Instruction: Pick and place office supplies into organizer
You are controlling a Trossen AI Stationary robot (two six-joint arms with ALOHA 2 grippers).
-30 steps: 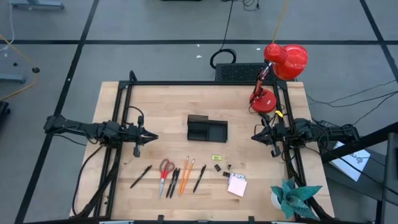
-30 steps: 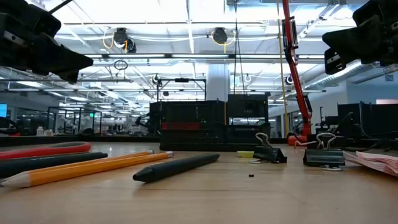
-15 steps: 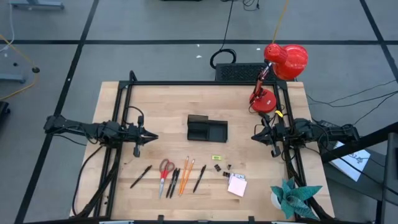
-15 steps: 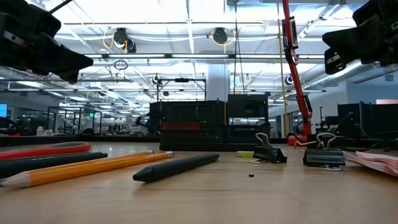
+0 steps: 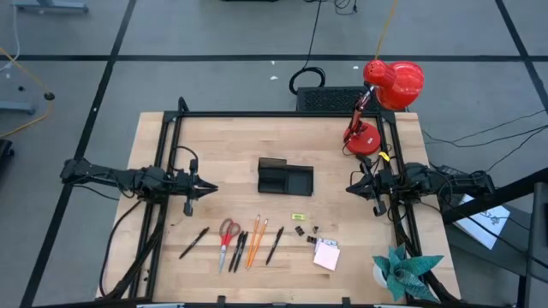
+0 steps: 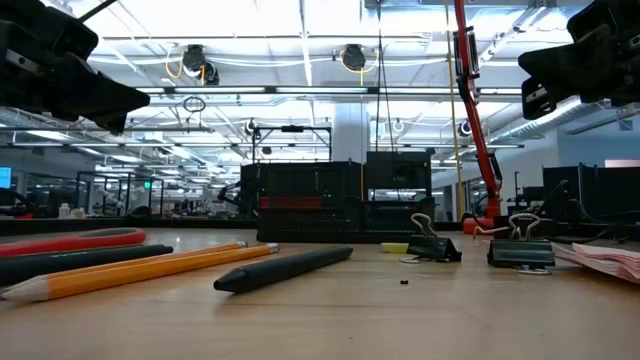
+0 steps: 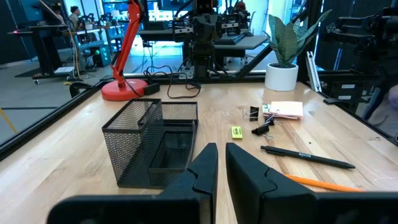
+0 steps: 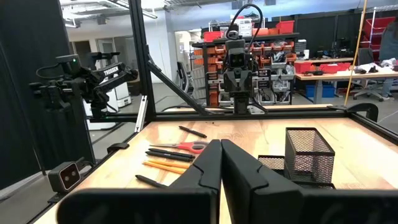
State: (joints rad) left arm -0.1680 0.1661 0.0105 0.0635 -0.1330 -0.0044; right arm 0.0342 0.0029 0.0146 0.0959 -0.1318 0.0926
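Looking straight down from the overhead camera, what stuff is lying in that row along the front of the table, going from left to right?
Lone black pen → red-handled scissors → black pens → orange pencils → another black pen → small yellow piece → black clips → pink sticky-note pad → teal potted plant.

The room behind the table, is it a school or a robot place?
Probably a robot lab or workshop, not a school. Past the wooden table stand more robot arms, shelves of orange parts bins and workbenches.
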